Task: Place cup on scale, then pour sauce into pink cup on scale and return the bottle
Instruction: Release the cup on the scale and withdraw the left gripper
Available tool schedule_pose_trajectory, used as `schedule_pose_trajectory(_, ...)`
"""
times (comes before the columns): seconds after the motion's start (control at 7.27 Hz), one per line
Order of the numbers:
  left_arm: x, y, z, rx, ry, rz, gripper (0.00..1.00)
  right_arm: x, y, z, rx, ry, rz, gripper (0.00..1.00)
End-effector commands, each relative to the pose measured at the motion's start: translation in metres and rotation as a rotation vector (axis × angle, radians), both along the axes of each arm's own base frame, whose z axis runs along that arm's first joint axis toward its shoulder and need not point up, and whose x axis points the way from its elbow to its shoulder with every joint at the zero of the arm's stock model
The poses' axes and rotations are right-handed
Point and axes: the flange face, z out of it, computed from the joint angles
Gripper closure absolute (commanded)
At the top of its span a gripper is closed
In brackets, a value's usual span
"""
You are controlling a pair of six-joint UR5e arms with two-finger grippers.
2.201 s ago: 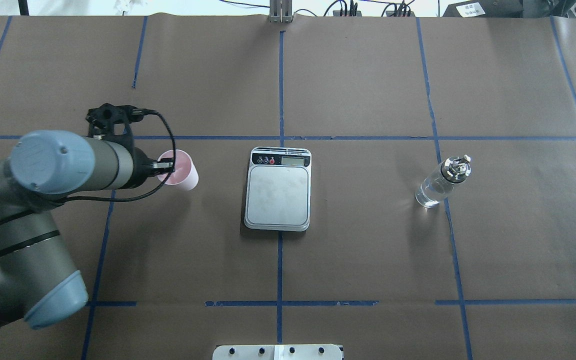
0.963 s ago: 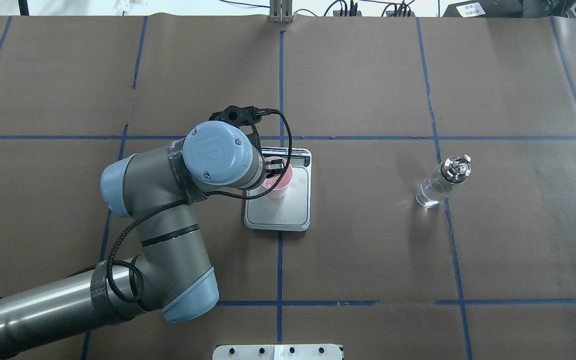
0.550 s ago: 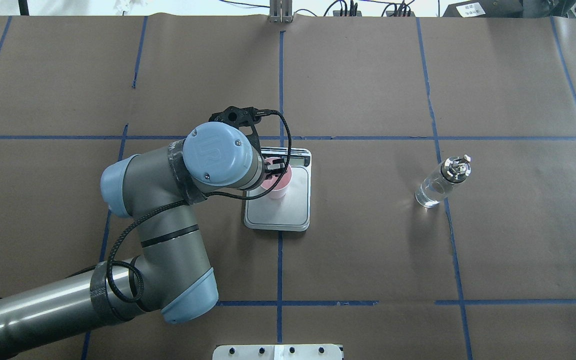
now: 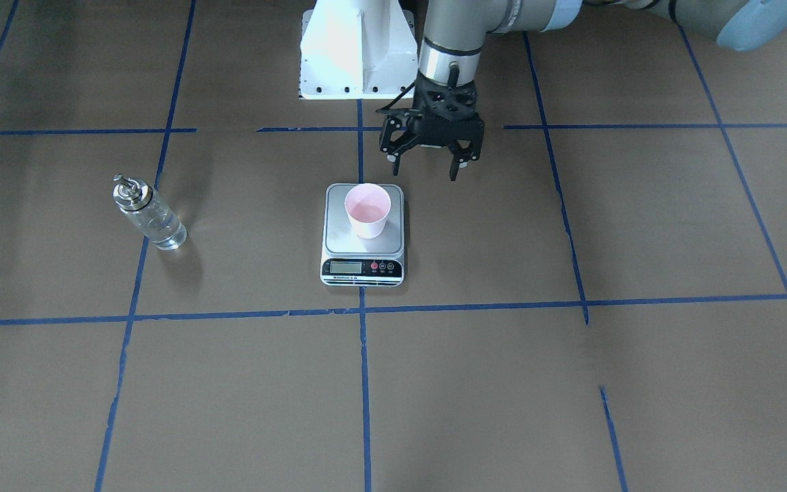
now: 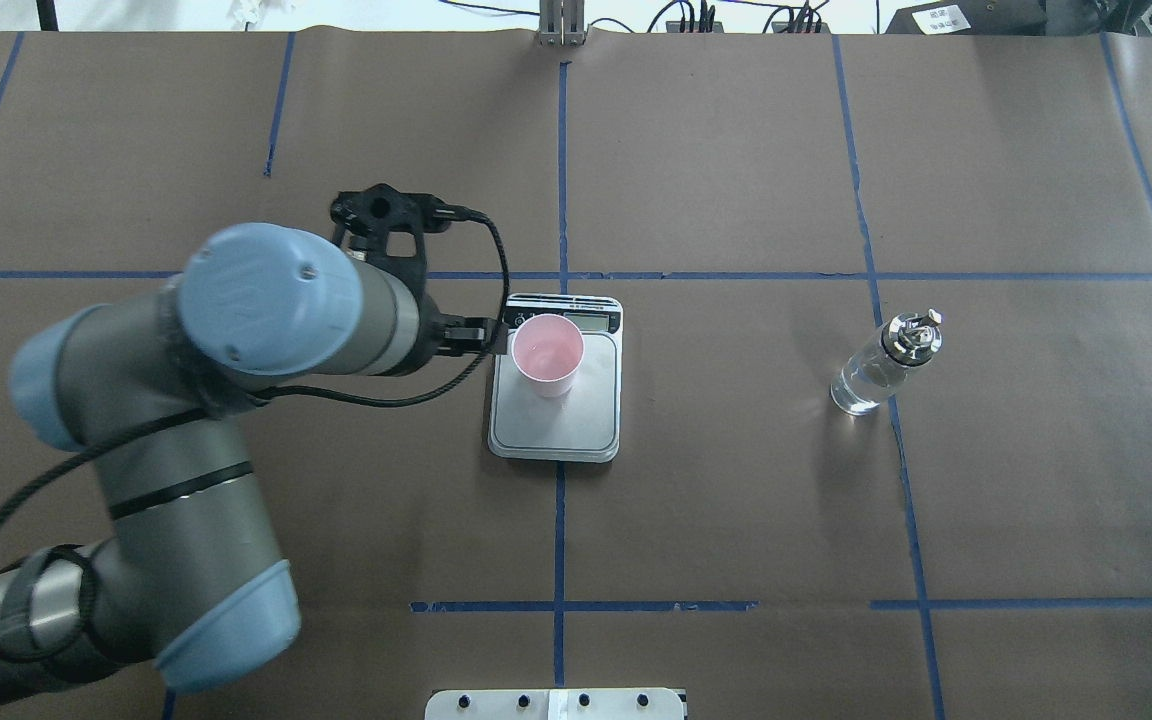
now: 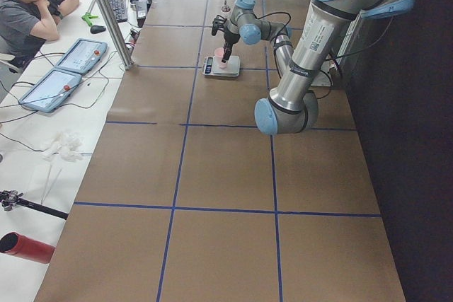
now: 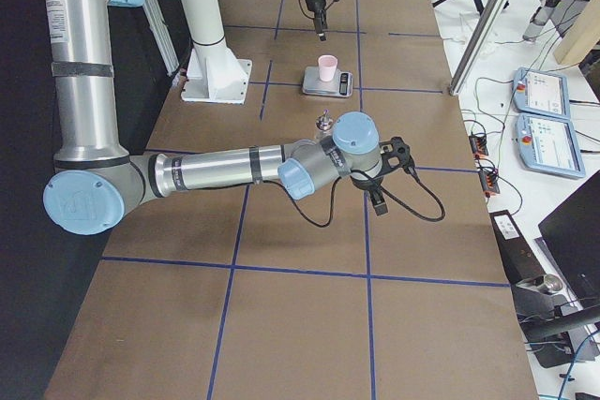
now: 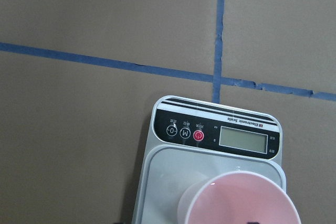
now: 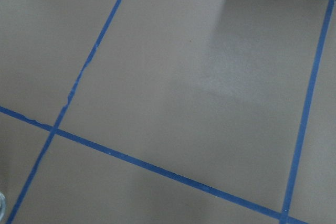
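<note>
Standing upright on the silver platform of the digital kitchen scale (image 4: 339,236), the pale pink paper cup (image 4: 367,210) is showing its pink inside, with nothing gripping it. The left end effector (image 4: 422,167) is hanging above the counter (image 4: 571,376) just beside the scale, on the robot's left of it. Its two black fingers are spreading wide apart, holding nothing and not touching the cup. The scale's display (image 8: 242,140) is facing away from the robot, and its reading is too faint to tell. The glass bottle (image 4: 151,217) with its metal cap is standing well apart from the scale, on the robot's right of it, with clear liquid (image 4: 161,231) sitting inside. The right end effector (image 7: 377,196) is appearing only in a side view, with the bottle lying between it and the scale; whether its fingers are apart or together I cannot tell.
</note>
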Motion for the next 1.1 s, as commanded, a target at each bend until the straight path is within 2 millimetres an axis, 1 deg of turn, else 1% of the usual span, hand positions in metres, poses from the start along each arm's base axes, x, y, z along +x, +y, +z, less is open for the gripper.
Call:
schedule_pose_trajectory(0.0, -0.086, -0.009, 0.028, 0.116, -0.073, 0.074, 0.00, -0.035, 0.014, -0.065, -0.050, -0.086, 0.047, 0.00)
schedule_pose_trajectory(0.14, -0.132, -0.029, 0.055, 0.179, -0.140, 0.136, 0.00, -0.057, 0.023, -0.089, -0.105, -0.126, 0.070, 0.00)
schedule_pose_trajectory(0.28, -0.197, -0.057, 0.090, 0.236, -0.217, 0.191, 0.00, -0.071, 0.035, -0.116, -0.114, -0.150, 0.088, 0.00)
schedule_pose_trajectory(0.41, -0.279, -0.081, 0.135, 0.267, -0.295, 0.232, 0.00, -0.088, 0.046, -0.139, -0.114, -0.154, 0.110, 0.00)
schedule_pose_trajectory(0.55, -0.360, -0.098, 0.191, 0.276, -0.342, 0.299, 0.00, -0.117, 0.059, -0.162, -0.115, -0.155, 0.145, 0.00)
schedule_pose_trajectory(0.69, -0.436, -0.102, 0.248, 0.156, -0.312, 0.234, 0.00, -0.147, 0.075, -0.184, -0.121, -0.174, 0.155, 0.00)
schedule_pose_trajectory(0.83, -0.493, -0.092, 0.309, 0.007, -0.258, 0.155, 0.00, -0.168, 0.094, -0.207, -0.134, -0.204, 0.179, 0.00)
schedule_pose_trajectory(0.96, -0.531, -0.083, 0.346, -0.037, -0.257, 0.123, 0.00, -0.186, 0.109, -0.217, -0.137, -0.214, 0.190, 0.00)
